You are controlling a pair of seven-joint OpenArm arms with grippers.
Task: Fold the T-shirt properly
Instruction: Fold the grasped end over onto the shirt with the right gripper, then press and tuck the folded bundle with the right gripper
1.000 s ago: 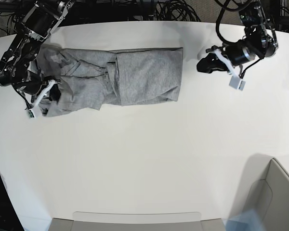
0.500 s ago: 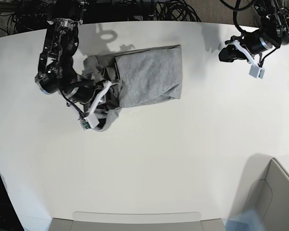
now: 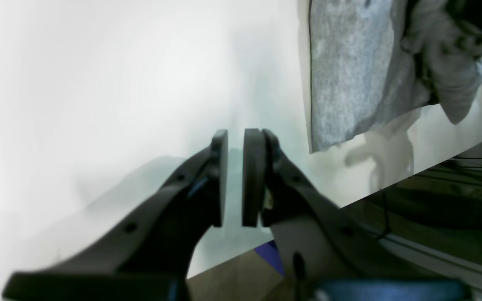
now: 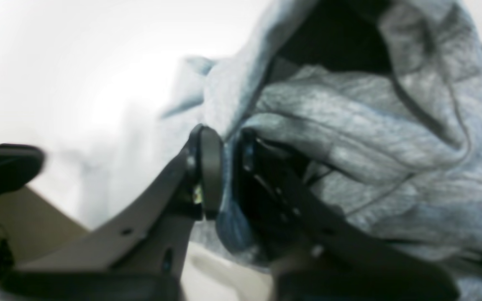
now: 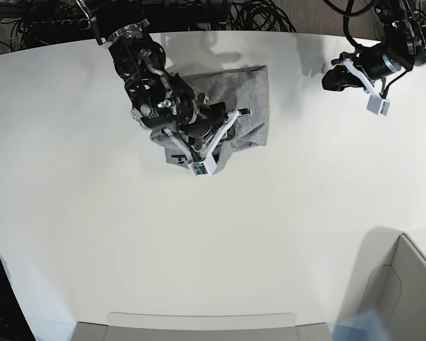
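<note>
The heather-grey T-shirt (image 5: 250, 99) lies bunched into a small packet at the back of the white table (image 5: 199, 234). My right gripper (image 5: 228, 119) hovers over its left half, and its arm hides the cloth there. In the right wrist view a fold of the T-shirt (image 4: 349, 125) runs down between the fingers, and my right gripper (image 4: 226, 167) is just starting to open. My left gripper (image 5: 331, 78) hangs apart at the back right, over bare table. Its pads (image 3: 220, 175) stand a thin slit apart, nothing between them; the T-shirt (image 3: 349, 75) lies ahead.
A grey box (image 5: 405, 284) stands at the table's front right corner. A flat grey tray (image 5: 199, 325) sits at the front edge. Black cables (image 5: 255, 14) run behind the table's back edge.
My right arm has swung right across the table, dragging the T-shirt's left part over onto the rest. The left arm drew back to the upper right and then stayed still.
</note>
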